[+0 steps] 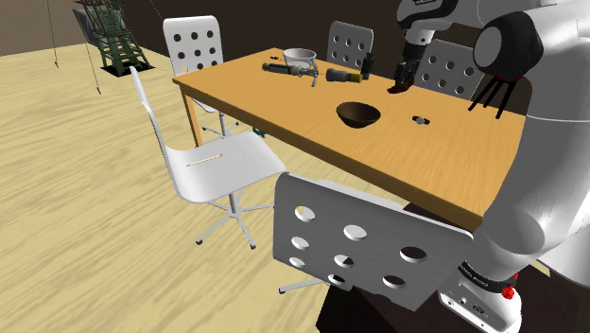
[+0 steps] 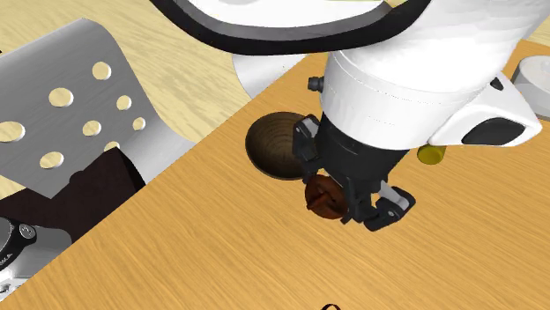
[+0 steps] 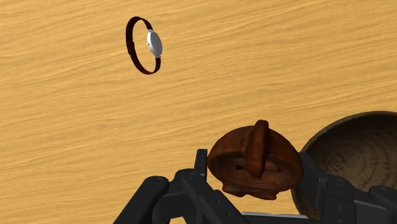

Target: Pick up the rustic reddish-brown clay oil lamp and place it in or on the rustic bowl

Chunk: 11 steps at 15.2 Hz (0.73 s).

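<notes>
My black gripper (image 3: 254, 170) is shut on the reddish-brown clay oil lamp (image 3: 254, 159), a rounded body with a loop handle on top. In the wrist view the fingers (image 3: 198, 170) clasp it from both sides. The dark brown rustic bowl (image 3: 353, 156) sits on the wooden table right beside the lamp, its hollow open and empty. In the shoulder view the gripper (image 1: 405, 80) holds the lamp (image 1: 397, 90) above the table, beyond the bowl (image 1: 358, 113). In the second exterior view the lamp (image 2: 324, 195) hangs in the gripper (image 2: 342, 201) just beside the bowl (image 2: 275, 145).
A small wristwatch (image 3: 145, 44) lies on the table (image 1: 284, 113) near the bowl, also seen as the watch (image 1: 419, 120). A grey pot (image 1: 301, 59) and dark tools (image 1: 338, 75) lie at the far end. White perforated chairs (image 1: 355, 241) ring the table.
</notes>
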Available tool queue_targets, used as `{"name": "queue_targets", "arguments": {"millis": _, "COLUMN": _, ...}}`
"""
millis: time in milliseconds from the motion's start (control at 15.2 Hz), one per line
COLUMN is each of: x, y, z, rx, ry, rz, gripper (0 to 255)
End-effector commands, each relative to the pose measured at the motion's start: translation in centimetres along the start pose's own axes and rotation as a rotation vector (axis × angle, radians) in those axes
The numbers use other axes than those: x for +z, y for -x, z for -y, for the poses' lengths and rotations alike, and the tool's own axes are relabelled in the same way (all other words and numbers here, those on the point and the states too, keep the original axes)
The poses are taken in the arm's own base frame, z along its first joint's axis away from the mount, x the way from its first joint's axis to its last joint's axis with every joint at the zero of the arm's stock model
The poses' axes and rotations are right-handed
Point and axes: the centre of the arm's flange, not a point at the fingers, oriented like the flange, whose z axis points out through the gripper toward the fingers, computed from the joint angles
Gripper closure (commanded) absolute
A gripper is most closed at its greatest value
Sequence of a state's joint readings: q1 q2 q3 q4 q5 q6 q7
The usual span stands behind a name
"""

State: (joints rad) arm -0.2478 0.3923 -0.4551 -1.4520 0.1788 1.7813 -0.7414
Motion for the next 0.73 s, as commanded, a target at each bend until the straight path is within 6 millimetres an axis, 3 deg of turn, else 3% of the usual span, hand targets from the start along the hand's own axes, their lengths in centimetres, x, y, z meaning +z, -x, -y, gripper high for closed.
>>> {"name": "queue_targets", "arguments": {"millis": 0, "x": 0.0, "y": -0.7, "z": 2.3, "rx": 0.001, "ry": 0.0, "rz": 0.0, "gripper": 255}}
{"name": "queue_targets", "arguments": {"millis": 660, "x": 0.1, "y": -5.5, "z": 14.6, "rx": 0.001, "ry": 0.0, "rz": 0.0, "gripper": 255}}
